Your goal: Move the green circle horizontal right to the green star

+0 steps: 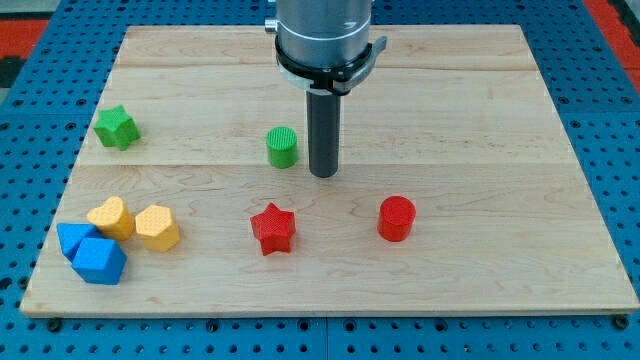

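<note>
The green circle [282, 147] is a short green cylinder standing near the middle of the wooden board [470, 120]. The green star [116, 127] lies at the view's left, slightly higher than the circle. My tip [322, 174] rests on the board just right of the green circle and a little lower, with a narrow gap between them. The rod hangs from the grey arm body at the view's top centre.
A red star [272, 228] and a red circle [396, 218] lie below the tip. At the bottom left sit a yellow heart [111, 216], a yellow hexagon [157, 227] and two blue blocks [92, 254]. A blue pegboard surrounds the board.
</note>
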